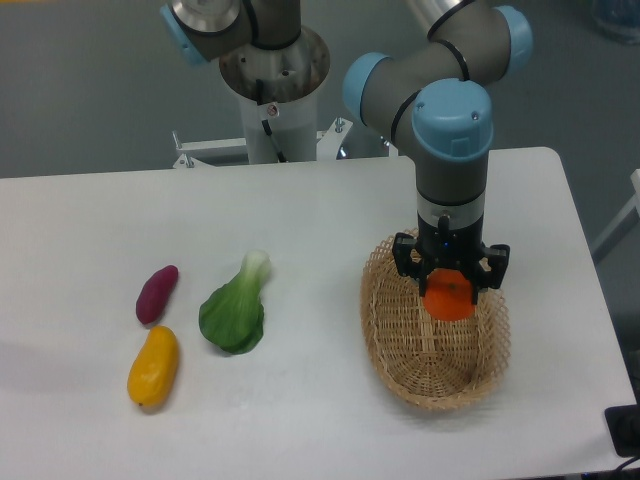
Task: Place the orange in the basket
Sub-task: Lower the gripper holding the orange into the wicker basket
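Hand [450, 290] clamped on orange [449, 297], directly above basket [395, 340]. Orange looked light, firm, smooth, likely rolls; grip across widest middle. Other produce far off hand's side.

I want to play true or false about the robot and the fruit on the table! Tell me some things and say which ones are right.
1. The orange is in the gripper, above the basket. True.
2. The basket sits on the left side of the picture. False: it is on the right; the vegetables are on the left.
3. A purple vegetable lies just above the yellow fruit in the picture. True.
4. The leafy green is inside the basket. False: it lies on the table, left of the basket.
5. The yellow fruit is in the gripper. False: it lies on the table, and the gripper holds the orange.
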### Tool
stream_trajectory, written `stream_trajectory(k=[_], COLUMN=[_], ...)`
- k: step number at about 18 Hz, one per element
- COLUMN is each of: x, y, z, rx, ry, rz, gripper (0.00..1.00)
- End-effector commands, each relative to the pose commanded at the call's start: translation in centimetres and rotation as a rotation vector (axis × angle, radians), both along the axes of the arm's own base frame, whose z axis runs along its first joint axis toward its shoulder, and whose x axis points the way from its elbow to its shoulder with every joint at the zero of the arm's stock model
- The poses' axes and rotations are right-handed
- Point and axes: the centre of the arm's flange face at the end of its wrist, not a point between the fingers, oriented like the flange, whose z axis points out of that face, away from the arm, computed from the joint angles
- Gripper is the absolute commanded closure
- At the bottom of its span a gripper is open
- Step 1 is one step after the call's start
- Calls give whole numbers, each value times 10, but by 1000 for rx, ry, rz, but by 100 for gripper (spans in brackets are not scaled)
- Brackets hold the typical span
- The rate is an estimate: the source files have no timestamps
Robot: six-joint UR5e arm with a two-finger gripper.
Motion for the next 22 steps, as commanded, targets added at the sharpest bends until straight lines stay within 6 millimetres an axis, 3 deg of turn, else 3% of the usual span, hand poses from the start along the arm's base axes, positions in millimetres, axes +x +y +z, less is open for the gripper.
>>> stream_trajectory(k=[6, 8, 14, 22], x=[17, 14, 5, 2], y=[-13, -13, -30, -36], z=[-47, -52, -99, -122], rx=[-30, -27, -73, -93], ry=[-9, -2, -77, -115], rz=[-52, -50, -27, -16], gripper=[33, 33, 33, 33])
